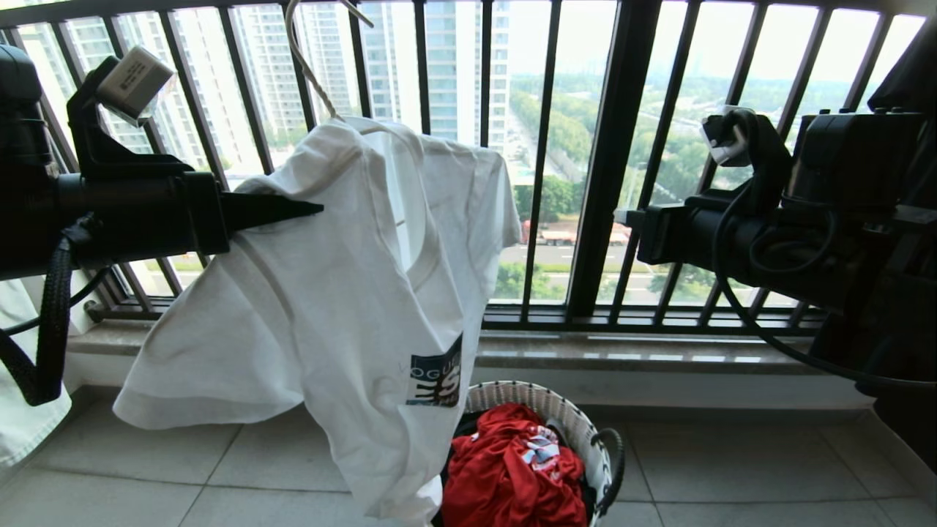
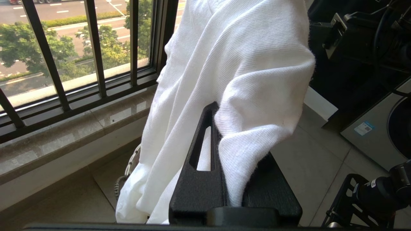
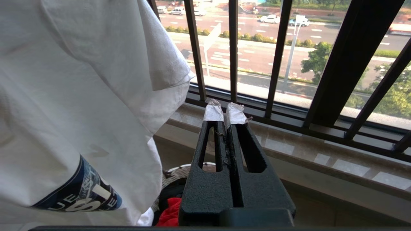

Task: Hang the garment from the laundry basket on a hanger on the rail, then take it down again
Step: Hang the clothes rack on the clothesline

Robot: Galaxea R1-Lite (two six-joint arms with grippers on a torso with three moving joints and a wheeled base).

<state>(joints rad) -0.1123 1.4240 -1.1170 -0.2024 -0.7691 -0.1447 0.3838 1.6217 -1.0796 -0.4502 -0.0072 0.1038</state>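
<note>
The garment (image 1: 344, 293), a white T-shirt with a dark logo, hangs on the thin hanger (image 1: 313, 79), whose neck runs up out of the head view. The rail is out of view. My left gripper (image 1: 316, 208) reaches in from the left and is shut on the shirt's shoulder fabric. In the left wrist view a fold of the garment (image 2: 250, 80) sits pinched between the fingers of the left gripper (image 2: 221, 134). My right gripper (image 3: 224, 110) is shut and empty, its taped tips beside the garment (image 3: 80, 96) without touching it. The laundry basket (image 1: 578, 424) stands on the floor under the shirt's hem.
A red cloth (image 1: 512, 468) lies in the basket. The black balcony railing (image 1: 607, 146) and stone ledge (image 1: 659, 355) stand right behind the shirt. A washing machine (image 2: 379, 128) is off to the robot's side. More white cloth (image 1: 22, 410) hangs at far left.
</note>
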